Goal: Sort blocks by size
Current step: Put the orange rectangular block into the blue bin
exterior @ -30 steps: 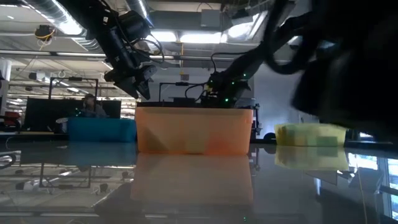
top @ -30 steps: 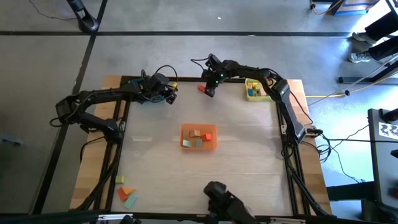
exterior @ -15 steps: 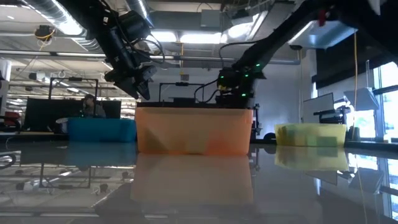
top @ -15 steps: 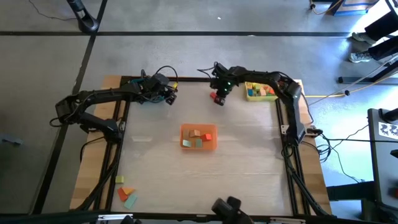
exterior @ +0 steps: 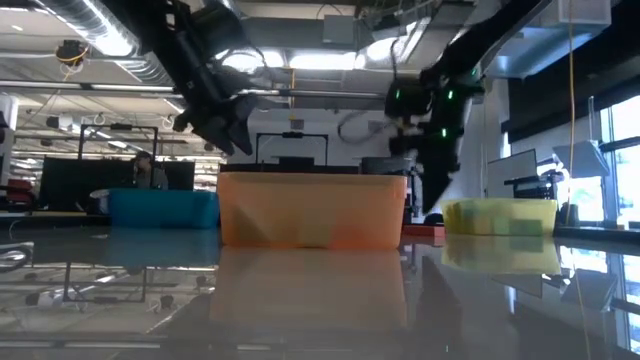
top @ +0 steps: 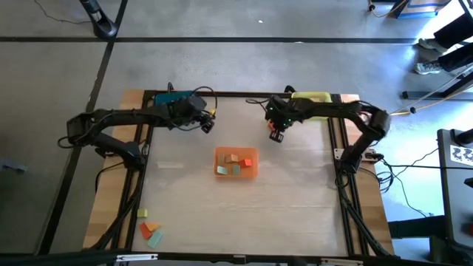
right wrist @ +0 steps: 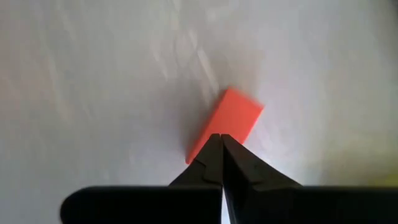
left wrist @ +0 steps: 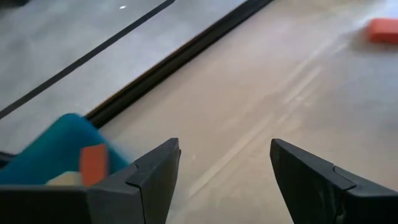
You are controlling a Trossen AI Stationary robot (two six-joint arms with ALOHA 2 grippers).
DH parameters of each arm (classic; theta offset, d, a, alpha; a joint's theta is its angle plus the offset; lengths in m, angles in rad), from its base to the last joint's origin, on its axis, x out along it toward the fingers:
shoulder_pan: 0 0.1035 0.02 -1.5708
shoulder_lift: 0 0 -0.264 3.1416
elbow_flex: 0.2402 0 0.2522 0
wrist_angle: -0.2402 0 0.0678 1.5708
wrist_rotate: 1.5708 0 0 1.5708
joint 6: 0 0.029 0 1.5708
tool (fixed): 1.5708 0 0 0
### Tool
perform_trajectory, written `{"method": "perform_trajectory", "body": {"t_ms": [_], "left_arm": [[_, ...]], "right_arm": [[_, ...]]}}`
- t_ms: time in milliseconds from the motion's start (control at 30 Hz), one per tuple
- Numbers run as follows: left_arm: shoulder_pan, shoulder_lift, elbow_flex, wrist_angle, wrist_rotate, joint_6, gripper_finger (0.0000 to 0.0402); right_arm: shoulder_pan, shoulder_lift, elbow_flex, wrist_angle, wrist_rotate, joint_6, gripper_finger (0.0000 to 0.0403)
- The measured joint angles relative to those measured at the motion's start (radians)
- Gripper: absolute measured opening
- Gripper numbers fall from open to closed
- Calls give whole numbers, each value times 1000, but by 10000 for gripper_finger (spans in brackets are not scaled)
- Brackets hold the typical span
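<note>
Blocks are what I am sorting here, and a red block (right wrist: pixel 227 124) is lying flat on the bench (top: pixel 295 192), just beyond the tip of my right gripper (top: pixel 276 134), behind and to the right of the orange tray (top: pixel 236 163). That gripper's fingers are pressed together, hovering just above the block rather than clamping it. My left gripper (left wrist: pixel 224 171) is hanging with fingers apart near the blue tray (left wrist: pixel 43 152), holding nothing, probably waiting. More blocks are sitting in the orange tray, and a few loose blocks (top: pixel 150 229) are lying at the bench's near left corner.
</note>
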Motion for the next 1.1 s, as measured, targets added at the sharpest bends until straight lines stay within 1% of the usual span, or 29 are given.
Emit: {"method": "perform_trajectory", "body": {"t_ms": [100,200,267,367,500,567,633,700,800,867,967,1100], "left_arm": [[-60,-18,10,-4,0,-28,237],[-119,-54,14,-13,0,-58,237],[-157,-83,14,-14,0,-80,237],[-201,-120,14,-22,-4,-101,237],[-234,-135,12,-42,-6,-107,237],[-242,-133,10,-55,-5,-110,237],[-247,-126,10,-57,-6,-116,237],[-250,-123,9,-63,-6,-116,237],[-255,-122,9,-59,-7,-116,237],[-255,-121,9,-61,-7,-116,237],[-255,-121,9,-60,-7,-116,237],[-254,-121,9,-62,-7,-123,237]], "right_arm": [[3,-61,3,1,-3,42,4],[2,-110,2,-35,-3,71,32],[2,-125,4,-62,2,105,68],[3,-122,-3,-77,17,157,140],[3,-104,-70,5,11,218,226],[3,-94,-116,71,8,236,256],[2,-84,-151,151,9,251,273],[3,-73,-180,206,17,264,279],[3,-59,-210,298,17,268,273],[2,-39,-222,327,19,269,262],[3,-5,-225,332,50,262,242],[4,20,-223,348,46,237,206]]}}
